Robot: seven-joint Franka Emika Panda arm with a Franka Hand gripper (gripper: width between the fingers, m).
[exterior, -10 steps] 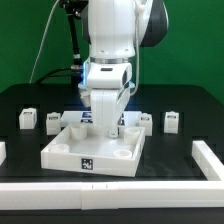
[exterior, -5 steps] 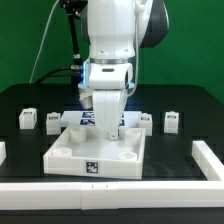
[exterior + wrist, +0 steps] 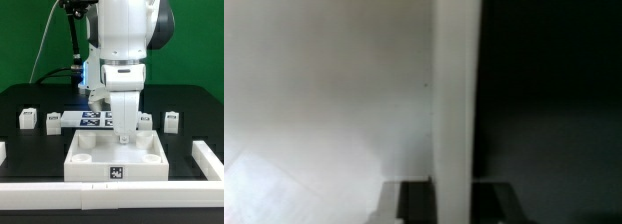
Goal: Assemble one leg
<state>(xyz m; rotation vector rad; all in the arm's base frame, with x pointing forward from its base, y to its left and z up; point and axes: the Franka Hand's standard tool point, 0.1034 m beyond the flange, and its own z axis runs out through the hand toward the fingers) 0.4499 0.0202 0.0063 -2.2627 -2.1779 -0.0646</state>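
My gripper (image 3: 122,136) is shut on the back wall of the large white square piece with corner sockets (image 3: 117,160), which rests on the black table. In the wrist view the gripper (image 3: 455,203) has a dark finger (image 3: 415,203) on each side of the piece's thin white wall (image 3: 455,100). Small white legs with tags stand behind it: two at the exterior view's left (image 3: 27,119) (image 3: 53,122) and two at the right (image 3: 146,121) (image 3: 171,122). No leg is held.
The marker board (image 3: 92,118) lies behind the square piece, partly hidden by the arm. A white raised border runs along the table's front (image 3: 110,195) and the exterior view's right (image 3: 207,157). Cables hang at the back left.
The arm and the large white square piece have slid together toward the exterior view's right and a little nearer the front. The legs have not moved.
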